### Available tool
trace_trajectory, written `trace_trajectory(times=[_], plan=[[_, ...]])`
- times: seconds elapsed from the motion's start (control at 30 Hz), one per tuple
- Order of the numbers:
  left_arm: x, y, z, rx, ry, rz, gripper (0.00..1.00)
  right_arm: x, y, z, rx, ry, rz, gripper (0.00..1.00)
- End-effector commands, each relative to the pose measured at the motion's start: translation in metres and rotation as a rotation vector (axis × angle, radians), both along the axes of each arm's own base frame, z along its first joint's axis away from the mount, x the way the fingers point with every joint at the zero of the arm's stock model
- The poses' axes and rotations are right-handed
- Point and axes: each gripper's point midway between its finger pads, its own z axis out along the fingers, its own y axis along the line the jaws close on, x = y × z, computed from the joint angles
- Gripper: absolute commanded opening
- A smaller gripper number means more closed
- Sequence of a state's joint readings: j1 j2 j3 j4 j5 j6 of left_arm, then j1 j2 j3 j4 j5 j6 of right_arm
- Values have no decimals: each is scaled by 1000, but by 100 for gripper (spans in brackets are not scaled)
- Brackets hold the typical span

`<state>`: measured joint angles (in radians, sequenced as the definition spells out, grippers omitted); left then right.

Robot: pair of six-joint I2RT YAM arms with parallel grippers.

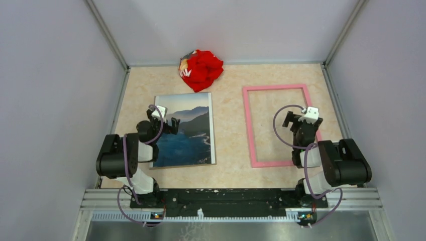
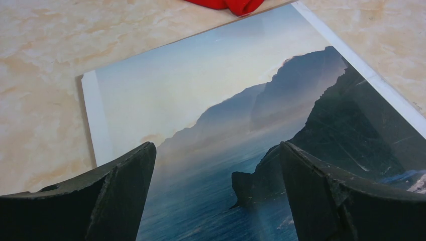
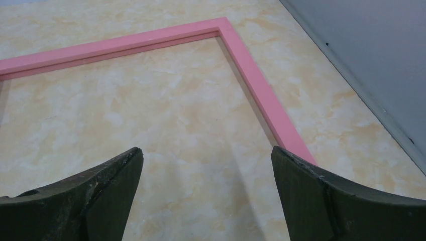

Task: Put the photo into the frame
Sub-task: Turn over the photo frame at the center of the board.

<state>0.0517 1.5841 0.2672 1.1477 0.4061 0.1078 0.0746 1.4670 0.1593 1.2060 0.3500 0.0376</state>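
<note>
The photo (image 1: 187, 129), a landscape print with dark mountains and blue water, lies flat on the table at the left. It fills the left wrist view (image 2: 241, 120). My left gripper (image 1: 163, 120) hovers open and empty over the photo's left part (image 2: 216, 170). The frame (image 1: 279, 125), pink and empty, lies flat at the right with the table showing through it. My right gripper (image 1: 300, 119) is open and empty above the frame's right side. In the right wrist view its jaws stand wide apart (image 3: 207, 173) over the table inside the frame (image 3: 251, 80).
A red cloth bundle (image 1: 200, 69) lies at the back, just beyond the photo's far edge, and its edge shows in the left wrist view (image 2: 226, 5). Grey walls enclose the table on the left, right and back. A metal rail (image 1: 231, 198) runs along the near edge.
</note>
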Motion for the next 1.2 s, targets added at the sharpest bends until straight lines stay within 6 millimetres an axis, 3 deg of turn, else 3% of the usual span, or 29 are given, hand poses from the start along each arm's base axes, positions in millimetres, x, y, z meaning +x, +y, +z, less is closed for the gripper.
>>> trace_trajectory(times=[0.0, 0.27, 0.4, 0.43, 0.47, 0.57, 0.63, 0.7, 0.87, 1.0, 1.17], plan=[[2, -1, 15, 18, -65, -10, 98, 6, 0, 17, 19, -66, 0, 99], [3, 0, 20, 13, -78, -1, 99, 6, -1, 20, 17, -75, -6, 99], [12, 13, 33, -29, -56, 82, 99, 8, -3, 32, 48, 47, -93, 99], [15, 18, 30, -28, 18, 102, 99, 12, 1, 36, 95, 89, -94, 99], [21, 21, 35, -14, 84, 111, 99, 23, 14, 54, 142, 118, -40, 99], [44, 29, 66, 38, 227, 119, 99, 35, 73, 88, 254, 176, 266, 99], [45, 29, 70, 61, 343, 89, 99, 36, 76, 106, 442, 138, 195, 99], [41, 27, 77, 26, 432, 60, 99, 24, 68, 93, 636, 202, 34, 99], [28, 17, 84, -46, 581, -7, 99, 14, 126, 97, 593, 293, 410, 99], [26, 20, 93, -67, 597, 1, 99, 8, 147, 52, 375, 640, 323, 99], [21, 20, 97, -92, 655, 2, 99, -1, 177, 35, 167, 689, 288, 99]])
